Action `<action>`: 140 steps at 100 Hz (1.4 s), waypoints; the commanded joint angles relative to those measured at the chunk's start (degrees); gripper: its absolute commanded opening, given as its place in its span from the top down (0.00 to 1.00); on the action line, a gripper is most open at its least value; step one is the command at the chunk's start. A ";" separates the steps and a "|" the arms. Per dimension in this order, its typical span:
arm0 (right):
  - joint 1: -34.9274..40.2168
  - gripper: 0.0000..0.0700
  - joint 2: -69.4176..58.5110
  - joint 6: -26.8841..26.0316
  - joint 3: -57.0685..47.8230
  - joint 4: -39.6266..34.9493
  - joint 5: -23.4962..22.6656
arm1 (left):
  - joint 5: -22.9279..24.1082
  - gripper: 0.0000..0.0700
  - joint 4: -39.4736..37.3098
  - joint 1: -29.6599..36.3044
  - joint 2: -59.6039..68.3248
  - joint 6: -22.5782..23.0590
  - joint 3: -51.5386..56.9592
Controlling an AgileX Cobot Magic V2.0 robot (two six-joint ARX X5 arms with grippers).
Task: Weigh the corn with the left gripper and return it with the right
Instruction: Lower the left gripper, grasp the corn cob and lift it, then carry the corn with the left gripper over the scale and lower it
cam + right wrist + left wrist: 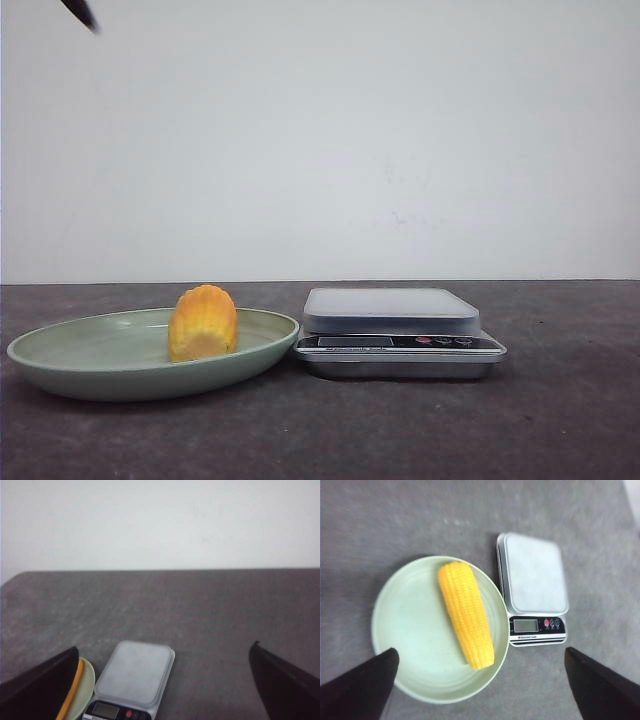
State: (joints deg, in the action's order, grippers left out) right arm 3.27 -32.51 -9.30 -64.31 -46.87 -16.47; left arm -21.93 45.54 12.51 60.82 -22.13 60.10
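Corn: lying lengthwise in plate, slanted, one end near the rim by the scale; a whole cob from above, not a stub.
Scale: just beside plate, pan bare, display unreadable.
Left gripper: high above plate, jaws spread wide, nothing held.
Right gripper: high over table, near scale, jaws apart, nothing held.
Risk, grasp: round cob likely to roll or slip if pinched off-centre or along its length.
Risk, plate: shallow rim liable to be struck or dragged on descent.
Risk, placement: long cob may overhang pan or roll off.
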 commanded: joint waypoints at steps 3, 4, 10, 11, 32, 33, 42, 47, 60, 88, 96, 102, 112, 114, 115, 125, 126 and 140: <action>-0.02 0.00 -0.92 -0.61 -0.50 -0.59 0.07 | -0.17 0.11 -3.26 2.27 6.45 -0.02 0.59; -0.02 0.00 -0.98 -0.61 -0.50 -0.66 0.07 | -0.17 0.11 -3.63 2.58 7.15 -0.04 0.59; -0.02 0.00 -1.31 -0.55 -0.50 -1.31 0.15 | -0.13 0.11 -5.70 4.50 11.04 -0.26 0.59; -0.02 0.00 -1.44 -0.52 -0.50 -1.44 0.22 | -0.11 0.11 -6.08 4.81 11.67 -0.28 0.59; -0.02 0.00 -1.49 -0.26 -0.50 -1.86 1.73 | 0.83 0.11 -12.44 9.99 23.78 -1.99 0.59; -0.02 0.00 -1.49 -0.26 -0.50 -1.86 1.73 | 1.05 0.11 -12.70 10.25 24.30 -2.10 0.59; -0.02 0.00 -1.49 0.07 -0.50 -2.08 1.75 | 2.69 0.11 -15.08 12.24 28.30 -2.40 0.61; -0.02 0.00 -1.49 0.85 -0.50 -2.23 1.77 | 2.97 0.11 -15.74 13.16 30.25 -2.40 0.61; -0.02 0.00 -1.49 1.16 -0.50 -2.89 1.95 | 4.57 0.12 -15.06 14.67 34.18 -2.38 0.61; -0.02 0.00 -1.44 1.27 -0.50 -4.63 1.97 | 4.04 1.00 -9.27 14.56 34.84 5.84 2.82; -0.02 0.00 -1.44 1.62 -0.50 -4.63 2.01 | 3.61 1.00 -7.34 14.49 33.31 7.43 5.73; 0.00 0.01 -1.44 1.84 -0.50 -4.63 1.99 | 2.54 1.00 -6.38 14.51 31.36 7.85 8.48; 0.09 0.01 -1.44 1.84 -0.50 -4.66 1.97 | -0.07 1.00 -6.12 14.71 27.41 7.58 13.94; 0.13 0.01 -1.44 1.81 -0.50 -4.66 1.99 | -0.52 1.00 -6.19 14.82 26.62 7.34 15.17; 0.17 0.01 -1.44 1.84 -0.50 -4.63 1.99 | -0.68 1.00 -6.25 14.88 26.27 7.21 15.80; 0.72 0.01 -1.44 1.84 -0.50 -4.63 2.05 | -2.21 1.00 -8.11 15.19 22.62 6.25 21.79; 0.76 0.01 -1.44 1.84 -0.50 -4.63 2.10 | -2.34 1.00 -8.41 15.23 22.29 6.25 22.34; 1.55 0.01 -1.44 1.90 -0.50 -4.59 3.41 | -2.54 1.00 -13.86 15.76 19.26 3.30 28.92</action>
State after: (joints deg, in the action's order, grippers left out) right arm 4.45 -33.74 -7.86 -64.27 -52.03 -13.50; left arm -24.23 33.39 27.86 79.61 -16.49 86.48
